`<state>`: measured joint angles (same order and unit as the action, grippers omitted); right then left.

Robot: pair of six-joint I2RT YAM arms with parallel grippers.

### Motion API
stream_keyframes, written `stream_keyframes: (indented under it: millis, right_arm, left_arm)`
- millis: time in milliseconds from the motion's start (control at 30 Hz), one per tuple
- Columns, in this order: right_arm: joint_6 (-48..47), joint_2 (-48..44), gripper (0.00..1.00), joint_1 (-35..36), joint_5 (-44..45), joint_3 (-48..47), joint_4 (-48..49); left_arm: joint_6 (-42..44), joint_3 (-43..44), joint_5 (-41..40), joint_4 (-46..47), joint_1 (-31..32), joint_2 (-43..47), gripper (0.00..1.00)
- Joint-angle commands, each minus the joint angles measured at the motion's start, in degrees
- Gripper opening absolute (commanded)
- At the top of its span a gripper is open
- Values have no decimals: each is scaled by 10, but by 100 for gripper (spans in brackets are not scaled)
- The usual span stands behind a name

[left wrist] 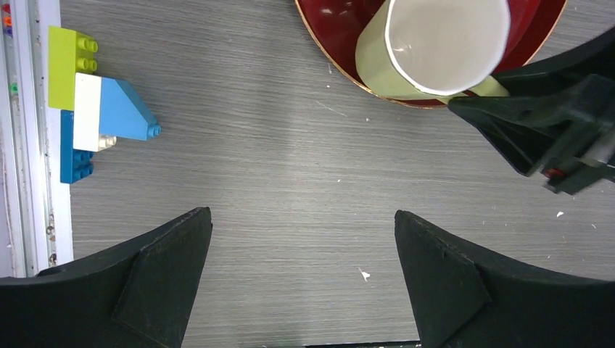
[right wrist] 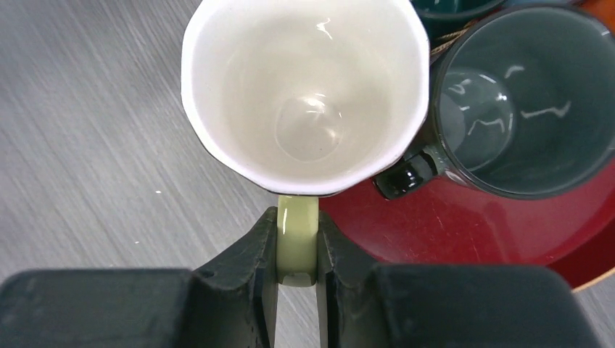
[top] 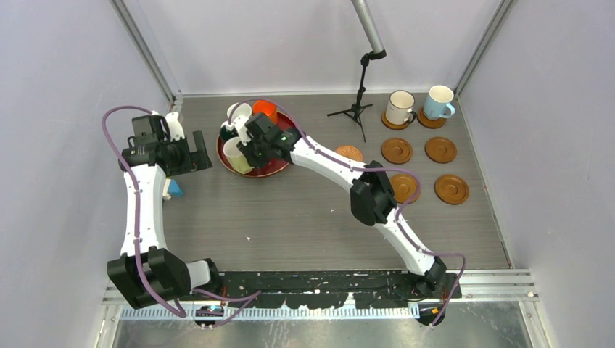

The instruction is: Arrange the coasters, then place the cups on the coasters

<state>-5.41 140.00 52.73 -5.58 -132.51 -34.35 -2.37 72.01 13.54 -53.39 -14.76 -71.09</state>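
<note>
My right gripper is shut on the handle of the pale yellow cup, which is lifted over the front left rim of the red tray. A dark grey-green cup sits beside it. White and orange cups are at the tray's back. At the far right, a cream cup and a light blue cup each stand on a coaster. Bare coasters lie in front of them, a woven one further left. My left gripper hangs open over bare table.
A small black tripod stands at the back centre under a grey pole. Toy bricks lie by the left wall. My right arm stretches across the table and covers part of another coaster.
</note>
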Motion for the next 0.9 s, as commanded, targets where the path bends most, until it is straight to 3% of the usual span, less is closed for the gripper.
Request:
stream_keyframes:
  millis: [0, 267, 433, 700, 867]
  right_arm:
    - [9, -119, 0, 4, -18, -25, 55]
    - [-8, -231, 0, -20, -35, 80, 61]
    - [-12, -379, 0, -91, -119, 241, 90]
    - [-81, -575, 0, -268, -192, 451, 52]
    - [-138, -648, 0, -441, -248, 542, 13]
  left_arm:
    - [3, 18, 7, 25, -5, 26, 100]
    - [7, 23, 41, 21, -4, 42, 100]
    - [21, 24, 75, 9, 3, 56, 100]
    - [43, 5, 74, 13, 74, 69, 100]
    - [35, 5, 45, 21, 131, 61, 100]
